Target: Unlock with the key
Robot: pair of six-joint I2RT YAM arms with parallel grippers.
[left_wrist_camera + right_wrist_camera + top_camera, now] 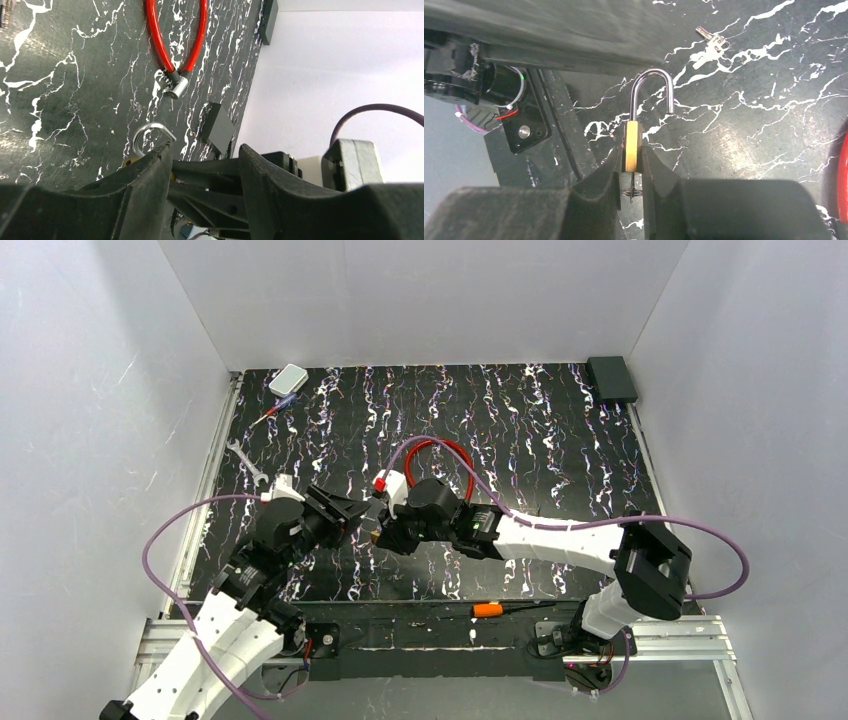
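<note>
We count one padlock (632, 147), one key (711, 41), one red cable (155, 37), one wrench (247, 462), one white box (288, 379), two black boxes (611, 378).

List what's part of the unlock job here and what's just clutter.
Job: padlock, shackle swung open, in the right gripper; key on the table.
Clutter: red cable lock; wrench; white box; black boxes; orange-handled tool.

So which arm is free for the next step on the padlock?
Left. The left gripper stands open and empty beside the padlock, while the right gripper is shut on its brass body, so it is busy.
</note>
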